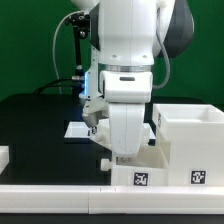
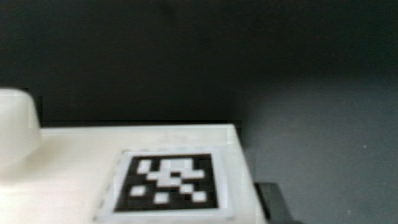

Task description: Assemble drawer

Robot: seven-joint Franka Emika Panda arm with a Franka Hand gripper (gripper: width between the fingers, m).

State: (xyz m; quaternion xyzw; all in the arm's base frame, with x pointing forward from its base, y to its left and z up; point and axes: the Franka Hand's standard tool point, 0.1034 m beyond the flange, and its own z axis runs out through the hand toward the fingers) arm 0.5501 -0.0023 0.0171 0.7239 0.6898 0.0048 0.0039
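The gripper (image 1: 120, 152) hangs low over the near edge of the counter (image 1: 40, 125), its fingers down at a low white part that I take for a tray (image 1: 128, 172) of the drawer. The hand's bulk hides the jaws in the exterior view and the wrist view does not show them clearly, so I cannot tell whether they stand apart or together, or whether any part of the tray is between them. The box (image 1: 190, 130), open at the top, stands on the exterior view's right of the gripper, close beside the tray; whether the two touch I cannot say. Up close, the wrist view shows a flat white face carrying a tag (image 2: 169, 180), with dark counter beyond its edge and a rounded white lump (image 2: 15, 125) at one side that I cannot identify. A long white bar (image 1: 50, 187) edges the counter in front. The parts look like rigid moulded plastic: probably light, stiff, and smooth enough to slip in a loose pinch. The tray is best taken by a thin upright wall, one jaw on each side, near the middle of its length so it does not swing. The box is too wide to span, so one of its walls at the open rim is the likely hold. Thin walls may flex, so a firm, square grip matters.
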